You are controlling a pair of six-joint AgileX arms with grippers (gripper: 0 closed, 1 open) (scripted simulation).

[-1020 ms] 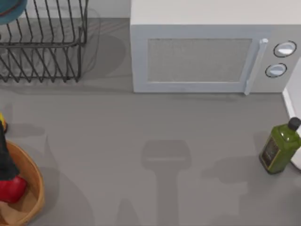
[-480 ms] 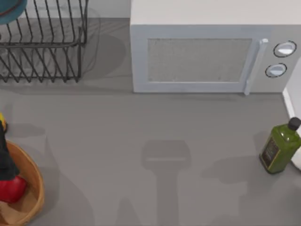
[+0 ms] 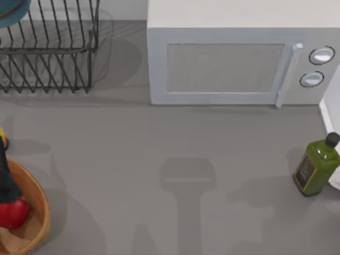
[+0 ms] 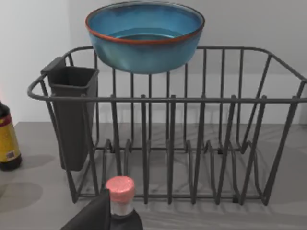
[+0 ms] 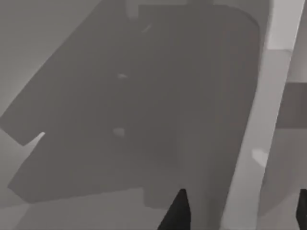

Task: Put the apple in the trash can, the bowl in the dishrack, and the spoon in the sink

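The red apple [image 3: 13, 212] lies inside the tan trash can [image 3: 40, 208] at the table's front left. A dark part of my left arm [image 3: 6, 180] stands just above it. The blue-teal bowl [image 4: 145, 36] rests on the top rim of the dark wire dishrack [image 4: 201, 143] at the back left, also seen as the bowl [image 3: 11, 10] and dishrack [image 3: 53, 53]. A dark finger [image 4: 91, 216] of the left gripper shows at the frame's edge. My right gripper [image 5: 240, 213] is open above a shadowed grey surface, nothing between its fingertips. The spoon is out of view, but the sink's white rim shows at the right edge.
A white microwave [image 3: 228, 58] fills the back middle and right. A green oil bottle [image 3: 317, 164] stands at the right by a white raised edge [image 3: 330, 114]. A pink-capped dark bottle [image 4: 120, 191] and a yellow-labelled bottle [image 4: 7, 141] stand near the rack, which holds a dark cutlery cup [image 4: 73, 115].
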